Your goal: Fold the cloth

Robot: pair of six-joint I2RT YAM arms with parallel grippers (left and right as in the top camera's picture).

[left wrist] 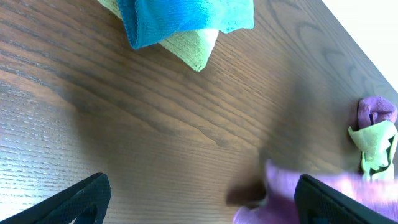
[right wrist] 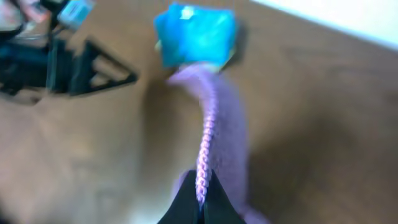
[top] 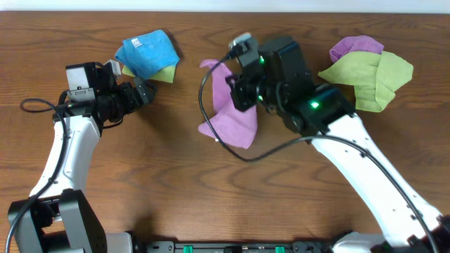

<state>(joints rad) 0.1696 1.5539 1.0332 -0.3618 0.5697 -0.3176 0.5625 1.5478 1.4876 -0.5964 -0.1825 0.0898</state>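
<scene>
The lilac cloth [top: 235, 123] hangs above mid-table, held up by one edge. My right gripper [top: 234, 88] hangs over its upper part. In the right wrist view that gripper [right wrist: 200, 198] is shut on the cloth's stitched hem, and the cloth [right wrist: 221, 124] stretches away from the fingers towards the blue cloth. My left gripper [top: 143, 93] stands open to the left, over bare wood. In the left wrist view its fingers [left wrist: 81, 199] are spread wide, with the lilac cloth [left wrist: 280, 186] beside the right-hand finger but not held.
A bright blue cloth [top: 148, 51] lies on a lime-green one [top: 163, 72] at the back left. A second lime-green cloth [top: 369, 76] covers a purple one [top: 355, 47] at the back right. Cables loop beside both arms.
</scene>
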